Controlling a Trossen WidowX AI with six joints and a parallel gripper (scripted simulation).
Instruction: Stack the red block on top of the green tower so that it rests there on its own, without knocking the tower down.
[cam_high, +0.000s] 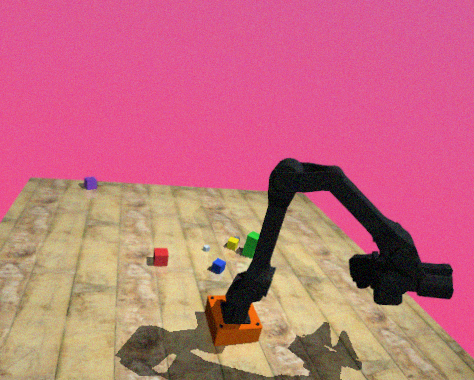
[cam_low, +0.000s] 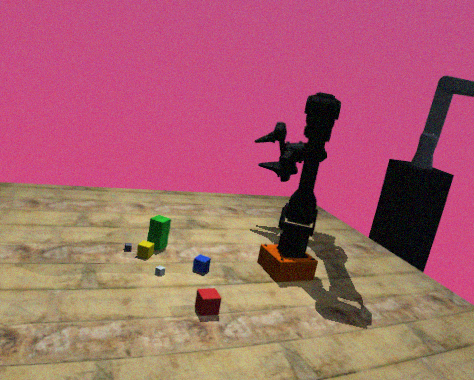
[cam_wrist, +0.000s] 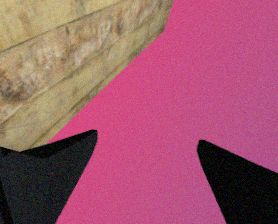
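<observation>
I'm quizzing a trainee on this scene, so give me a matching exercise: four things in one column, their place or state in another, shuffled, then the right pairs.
Things:
1. red block
2. green tower
3. yellow block
4. gripper

Places or states:
A. raised off the table, fingers wide apart, holding nothing
B. upright, taller than the other blocks
C. alone on the table, nearest the exterior camera
D. right beside the tower's foot

Pairs: 1-C, 2-B, 3-D, 4-A
</observation>
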